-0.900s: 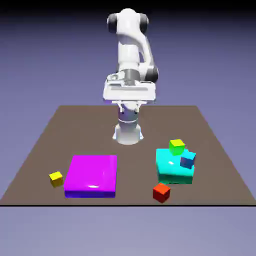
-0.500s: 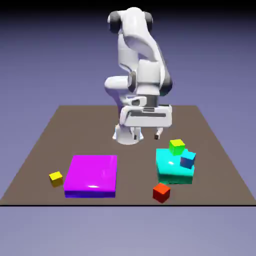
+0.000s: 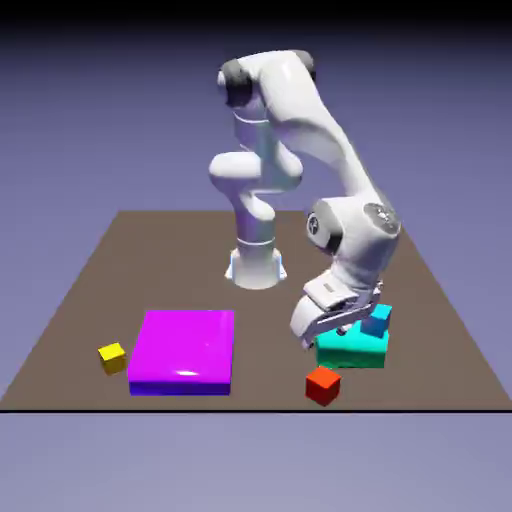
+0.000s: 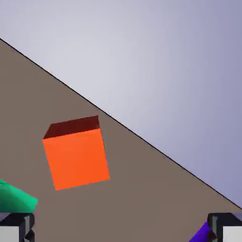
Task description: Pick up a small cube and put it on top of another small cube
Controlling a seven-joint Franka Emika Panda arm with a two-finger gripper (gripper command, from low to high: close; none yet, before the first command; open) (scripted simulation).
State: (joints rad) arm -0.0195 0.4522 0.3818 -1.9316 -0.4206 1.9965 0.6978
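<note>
Presently, the gripper stands wide open, with nothing held between its fingertips. Count in the exterior view: one red cube, one yellow cube, one blue cube, one magenta block, one turquoise block. The red cube sits on the table near its front edge, between the two blocks, nearer the turquoise one. The blue cube is at the turquoise block's right side, partly overlapping it in view.

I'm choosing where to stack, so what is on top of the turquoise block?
A blue cube sits at the right of the turquoise block in the exterior view; the arm's hand covers the block's far left part.
</note>
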